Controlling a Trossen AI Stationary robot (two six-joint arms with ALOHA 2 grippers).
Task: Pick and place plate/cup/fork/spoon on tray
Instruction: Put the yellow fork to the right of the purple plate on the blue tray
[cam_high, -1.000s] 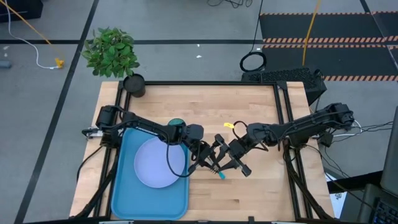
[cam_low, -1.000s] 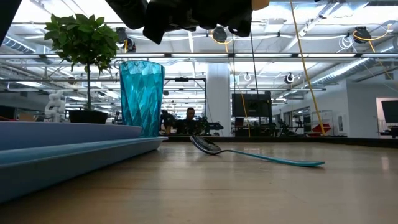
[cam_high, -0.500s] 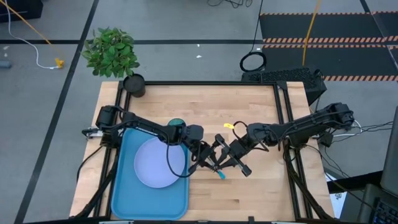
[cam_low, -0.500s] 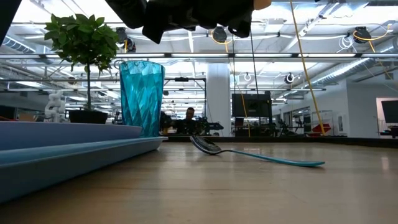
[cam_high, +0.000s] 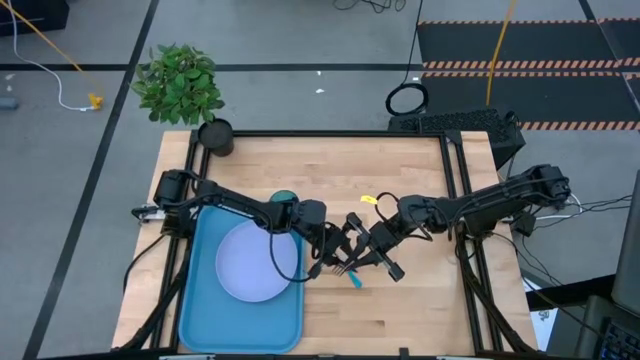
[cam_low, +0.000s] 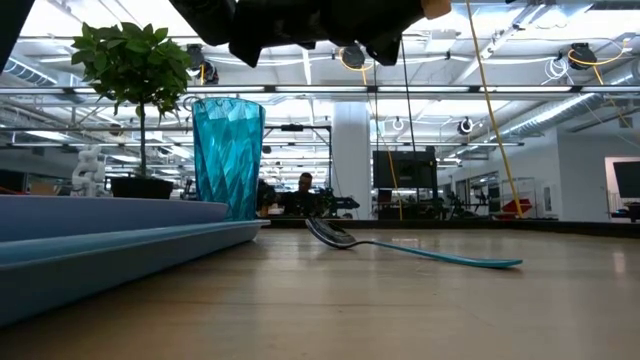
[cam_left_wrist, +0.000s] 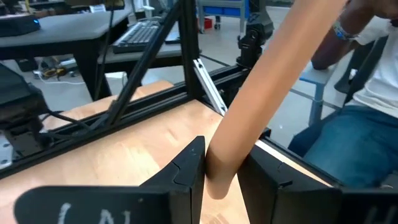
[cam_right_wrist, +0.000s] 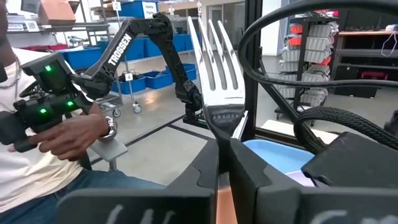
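Observation:
The fork, with silvery tines and a light orange handle, hangs above the table's middle between my two grippers. My left gripper has the handle's end; my right gripper is shut at the neck. The spoon lies flat on the wood just below them, its bowl toward the tray. The plate lies in the blue tray. The teal cup stands upright at the tray's far right corner. My left gripper has the free end of the orange handle between its two fingers, which lie across the handle. The handle rests against one finger; whether the other finger touches it I cannot tell. The fork is clear of the table. My right gripper pinches the fork's neck, just below the tines, between its two shut fingers. The fingers run along the fork, tines sticking out past the fingertips and the orange handle back between them. The fork is lifted clear of the table.
A potted green plant stands at the table's far left corner. Bare wood lies on the table's right half and far side. Dark frame rails border the table. A person sits beyond the table, a hand on a controller.
My right gripper has closed on the fork. The spoon, cup, plate and tray have stayed where they were.

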